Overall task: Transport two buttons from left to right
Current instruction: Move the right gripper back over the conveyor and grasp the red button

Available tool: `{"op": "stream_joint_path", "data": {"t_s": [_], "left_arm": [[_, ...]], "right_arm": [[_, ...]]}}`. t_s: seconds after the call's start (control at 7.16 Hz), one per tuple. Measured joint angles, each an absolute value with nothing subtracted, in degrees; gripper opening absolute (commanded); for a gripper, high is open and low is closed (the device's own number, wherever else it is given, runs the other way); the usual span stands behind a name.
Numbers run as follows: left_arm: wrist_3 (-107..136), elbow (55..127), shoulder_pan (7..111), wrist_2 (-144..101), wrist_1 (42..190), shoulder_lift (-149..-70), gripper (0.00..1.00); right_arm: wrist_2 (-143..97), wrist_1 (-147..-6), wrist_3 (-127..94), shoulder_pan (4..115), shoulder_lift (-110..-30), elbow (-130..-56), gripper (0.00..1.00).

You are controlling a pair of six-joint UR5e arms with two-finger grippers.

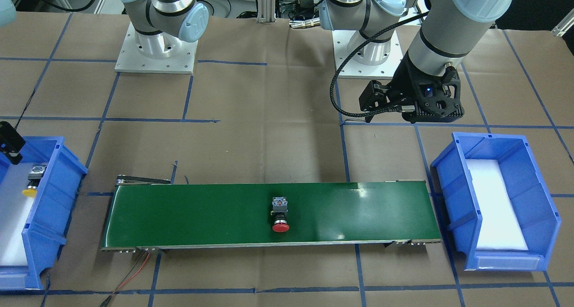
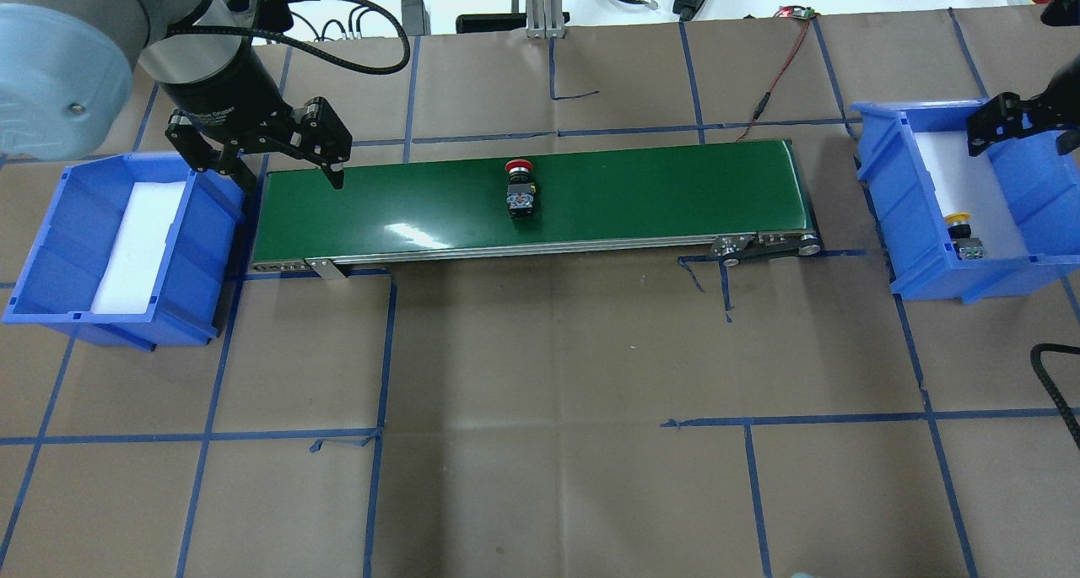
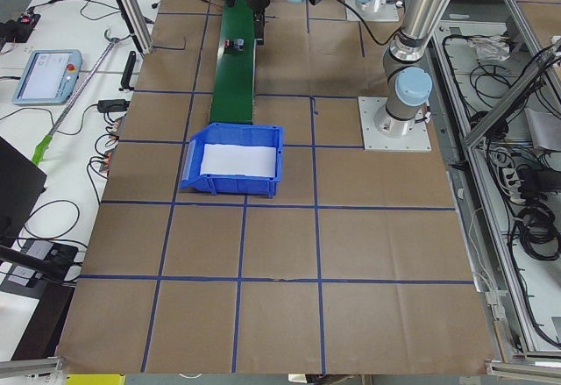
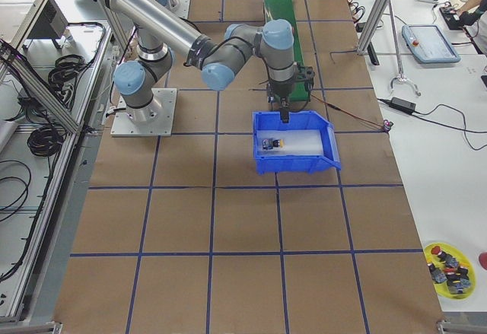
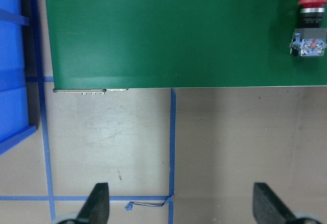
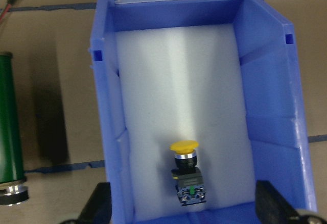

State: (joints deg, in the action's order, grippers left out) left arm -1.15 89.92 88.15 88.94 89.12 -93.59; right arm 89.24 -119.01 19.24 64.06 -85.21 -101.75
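Note:
The red button (image 1: 280,216) lies on its side at the middle of the green conveyor belt (image 1: 202,213); it also shows in the overhead view (image 2: 521,188) and the left wrist view (image 5: 309,30). The yellow button (image 6: 186,173) lies on white foam in the right blue bin (image 2: 894,198), also seen from overhead (image 2: 964,236). My left gripper (image 2: 291,173) is open and empty above the belt's left end, beside the left blue bin (image 2: 51,257). My right gripper (image 6: 186,206) is open and empty above the right bin, over the yellow button.
The left bin holds only white foam (image 2: 139,245). A red wire (image 2: 776,72) runs from the belt's far right corner. A yellow dish with spare buttons (image 4: 449,265) sits off the table. Blue tape lines grid the brown table cover.

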Motion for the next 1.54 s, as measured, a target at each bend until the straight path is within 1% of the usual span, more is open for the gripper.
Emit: {"op": "stream_joint_path", "data": {"t_s": [0.28,0.56,0.98,1.54], "left_arm": [[-1.1,89.9,88.2,88.9,89.1,-93.6,1.00],[-1.0,89.9,88.2,88.9,89.1,-93.6,1.00],[-1.0,89.9,88.2,88.9,89.1,-93.6,1.00],[-1.0,89.8,88.2,88.9,89.1,-93.6,1.00]], "right_arm": [[89.3,-112.5,5.5,74.7,-88.3,-101.3,1.00],[89.2,-108.6,-3.8,84.0,-88.2,-99.0,1.00],[89.6,-101.7,-6.7,90.5,-83.8,-91.5,1.00],[90.7,-101.2,-8.2,93.0,-80.9,-89.6,1.00]]}}
